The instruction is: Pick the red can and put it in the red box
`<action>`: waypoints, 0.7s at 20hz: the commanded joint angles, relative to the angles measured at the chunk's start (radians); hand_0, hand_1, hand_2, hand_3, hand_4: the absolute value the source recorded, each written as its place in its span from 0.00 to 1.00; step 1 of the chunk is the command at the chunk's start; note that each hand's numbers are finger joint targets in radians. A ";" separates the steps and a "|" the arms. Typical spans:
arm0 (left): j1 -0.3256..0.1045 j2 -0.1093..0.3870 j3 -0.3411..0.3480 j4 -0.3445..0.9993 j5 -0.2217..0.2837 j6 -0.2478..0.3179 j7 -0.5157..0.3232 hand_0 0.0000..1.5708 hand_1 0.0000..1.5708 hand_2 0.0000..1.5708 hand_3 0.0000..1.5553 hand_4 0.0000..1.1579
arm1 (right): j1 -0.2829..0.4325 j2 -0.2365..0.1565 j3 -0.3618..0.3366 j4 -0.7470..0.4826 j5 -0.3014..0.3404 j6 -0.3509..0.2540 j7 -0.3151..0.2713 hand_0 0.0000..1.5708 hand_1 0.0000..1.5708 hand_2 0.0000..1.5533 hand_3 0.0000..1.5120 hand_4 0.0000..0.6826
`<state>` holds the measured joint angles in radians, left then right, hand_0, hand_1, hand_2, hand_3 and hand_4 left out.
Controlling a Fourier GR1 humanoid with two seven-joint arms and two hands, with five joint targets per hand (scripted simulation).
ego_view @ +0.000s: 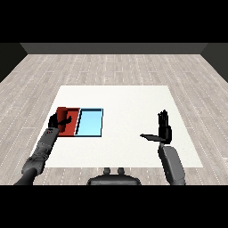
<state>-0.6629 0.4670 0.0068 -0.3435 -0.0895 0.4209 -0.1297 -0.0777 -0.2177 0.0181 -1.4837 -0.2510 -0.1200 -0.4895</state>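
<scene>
Head view: my left hand (pixel 59 120) sits over the red tray (pixel 71 127), which lies touching the light blue tray (pixel 90 123) on the white table (pixel 129 102). Its fingers are curled. The red can is held in my left hand. My right hand (pixel 164 129) is well apart, above bare table, fingers straight and upright, thumb spread wide.

A light blue tray (pixel 90 123) is being carried by the white counter (pixel 133 102), toward its left side and well back from the near edge. The counter itself is being surrounded by a pale wood-plank floor (pixel 111 67), backed by a dark wall (pixel 111 48).
</scene>
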 commanded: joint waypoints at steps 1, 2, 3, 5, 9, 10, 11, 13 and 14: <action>-0.025 -0.006 -0.003 0.167 -0.044 0.033 -0.014 0.34 0.34 0.39 0.00 0.57 | -0.018 0.017 0.004 0.022 0.015 -0.007 -0.023 0.00 0.00 0.00 0.00 0.00; -0.082 -0.015 0.008 0.193 -0.035 0.032 0.053 0.40 0.40 0.43 0.09 0.59 | 0.048 0.019 0.010 0.028 0.021 0.019 -0.084 0.00 0.00 0.00 0.00 0.00; -0.066 -0.022 0.010 0.209 -0.037 0.046 0.034 0.54 0.54 0.51 0.00 0.61 | 0.053 0.012 0.016 -0.023 0.022 0.012 -0.056 0.00 0.00 0.00 0.00 0.00; -0.071 -0.032 0.035 0.233 -0.012 0.009 0.035 0.48 0.48 0.48 0.00 0.58 | 0.035 0.015 0.025 -0.045 0.037 0.002 -0.059 0.00 0.00 0.00 0.00 0.00; -0.070 0.004 -0.011 0.257 -0.062 -0.111 -0.011 0.15 0.15 0.29 0.00 0.59 | 0.025 0.030 0.022 -0.056 0.024 -0.006 -0.037 0.00 0.00 0.00 0.00 0.00; -0.085 -0.015 -0.029 0.281 -0.083 -0.089 0.030 0.00 0.00 0.00 0.00 0.56 | 0.035 0.026 0.025 -0.031 0.018 0.026 -0.066 0.00 0.00 0.00 0.00 0.00; -0.107 0.045 -0.062 0.299 -0.117 -0.151 0.073 0.00 0.00 0.00 0.00 0.56 | 0.021 0.018 0.007 -0.037 0.004 0.024 -0.047 0.00 0.00 0.00 0.00 0.00; -0.095 0.004 -0.075 0.315 -0.134 -0.111 0.077 0.00 0.00 0.00 0.00 0.00 | 0.015 0.019 0.013 -0.041 0.010 0.029 -0.052 0.00 0.00 0.00 0.00 0.00; -0.139 0.034 -0.076 0.322 -0.136 -0.156 0.125 0.00 0.00 0.00 0.00 0.00 | 0.071 0.005 0.014 -0.102 0.001 0.043 -0.050 0.00 0.00 0.00 0.00 0.00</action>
<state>-0.7629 0.4777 -0.0374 -0.0633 -0.1874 0.3202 -0.0636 -0.0408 -0.2002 0.0311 -1.5336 -0.2411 -0.0952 -0.5445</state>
